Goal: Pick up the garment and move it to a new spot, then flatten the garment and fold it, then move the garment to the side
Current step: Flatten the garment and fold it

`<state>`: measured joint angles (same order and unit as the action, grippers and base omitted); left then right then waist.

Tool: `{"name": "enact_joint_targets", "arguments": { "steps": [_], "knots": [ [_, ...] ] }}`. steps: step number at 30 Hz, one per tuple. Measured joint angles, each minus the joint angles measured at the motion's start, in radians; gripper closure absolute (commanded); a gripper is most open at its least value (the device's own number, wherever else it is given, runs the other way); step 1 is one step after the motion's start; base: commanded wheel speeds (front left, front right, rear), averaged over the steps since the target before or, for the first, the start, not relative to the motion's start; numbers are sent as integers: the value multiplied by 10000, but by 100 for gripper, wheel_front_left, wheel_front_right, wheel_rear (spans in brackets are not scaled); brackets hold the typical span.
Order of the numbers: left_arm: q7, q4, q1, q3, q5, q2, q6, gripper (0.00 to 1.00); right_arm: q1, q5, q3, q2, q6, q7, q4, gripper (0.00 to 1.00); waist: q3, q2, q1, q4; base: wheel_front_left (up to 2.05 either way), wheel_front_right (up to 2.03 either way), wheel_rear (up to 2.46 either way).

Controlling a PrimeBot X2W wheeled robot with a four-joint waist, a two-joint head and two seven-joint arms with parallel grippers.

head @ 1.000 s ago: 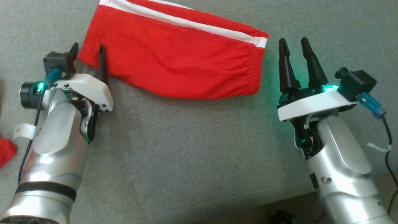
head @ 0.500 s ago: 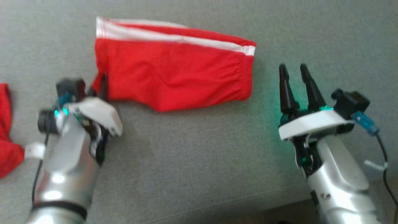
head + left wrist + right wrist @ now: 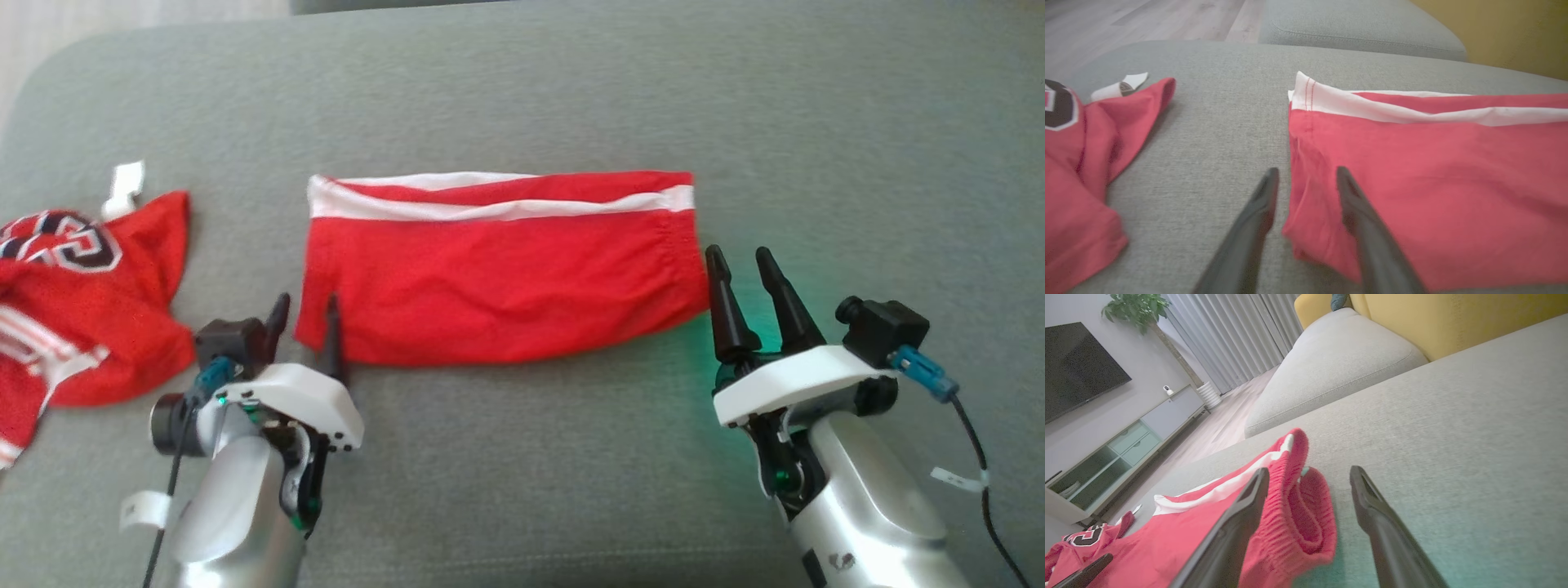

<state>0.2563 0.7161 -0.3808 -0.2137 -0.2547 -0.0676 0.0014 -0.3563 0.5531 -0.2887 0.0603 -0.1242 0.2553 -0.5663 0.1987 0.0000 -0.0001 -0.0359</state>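
As its two dark fingers stand apart, the left tool (image 3: 307, 300) is open and grips nothing: in the left wrist view (image 3: 1306, 169) one finger lies over the bare grey sofa cushion (image 3: 1216, 122) and the other over red cloth, so they straddle the near left corner of the garment (image 3: 498, 278). That corner's edge is rumpled and lifts a little between the fingers. The right tool (image 3: 737, 251) is likewise open, its fingers spread at the garment's near right corner; in the right wrist view (image 3: 1309, 469) the gathered elastic waistband (image 3: 1294, 514) bulges up between them, just beside the left-hand finger in that view, while the other finger is over bare cushion. Whether either tool's fingers touch the cloth cannot be told.

The garment, red shorts with a white stripe along the far edge, lies folded into a long flat band across the middle of the sofa cushion (image 3: 522, 82), hem end toward the robot's left, waistband toward its right.

Well apart to the left, a crumpled red jersey (image 3: 90, 318) with dark lettering lies on the same cushion, a white tag (image 3: 126, 180) at its far edge.

The right wrist view takes in a yellow seat back (image 3: 1453, 318), grey curtains (image 3: 1229, 335), a wall-mounted screen (image 3: 1073, 363) and a low cabinet (image 3: 1126, 445).
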Motion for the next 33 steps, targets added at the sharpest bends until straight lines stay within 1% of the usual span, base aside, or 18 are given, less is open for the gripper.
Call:
{"name": "enact_joint_targets", "arguments": {
  "steps": [8,13,14,16,20,21,22,25,27,29,33],
  "knots": [
    [0,-897,146,-12,453,192,-13,0,-130,222,-190,2,0,0,-389,0,196,0,0,670,0,0,0],
    [0,-1068,506,-19,606,230,-38,0,-292,6,128,2,0,0,-1114,0,229,0,0,865,0,0,0],
    [0,-1080,567,-23,608,251,-107,0,-292,12,282,4,0,0,-1484,0,264,0,0,926,0,0,0],
    [0,-1143,562,-10,602,263,-121,0,-300,94,284,4,0,0,-1860,0,319,0,0,981,0,0,0],
    [0,-1179,561,15,604,267,-188,0,-538,240,130,8,2,15,-2171,0,368,0,0,1030,0,0,0],
    [0,-1189,561,23,619,267,-188,0,-628,347,13,38,2,17,-2266,29,376,0,0,1039,0,0,0],
    [0,-1197,561,27,683,268,-188,0,-686,449,-59,65,2,31,-2318,100,381,0,0,1040,0,0,0],
    [0,-1269,562,33,765,272,-188,0,-834,698,-324,121,2,59,-2456,100,378,0,0,1043,0,0,0],
    [0,-1273,563,33,765,276,-188,0,-889,842,-326,113,2,58,-2464,100,347,0,0,1034,0,0,0],
    [0,-1283,569,33,765,278,-186,0,-872,934,-109,79,2,54,-2441,100,301,0,0,1011,0,0,0],
    [0,-1312,671,54,761,282,-178,0,-814,675,731,-84,2,25,-2318,100,150,0,1,935,0,0,0]
  ]
}}
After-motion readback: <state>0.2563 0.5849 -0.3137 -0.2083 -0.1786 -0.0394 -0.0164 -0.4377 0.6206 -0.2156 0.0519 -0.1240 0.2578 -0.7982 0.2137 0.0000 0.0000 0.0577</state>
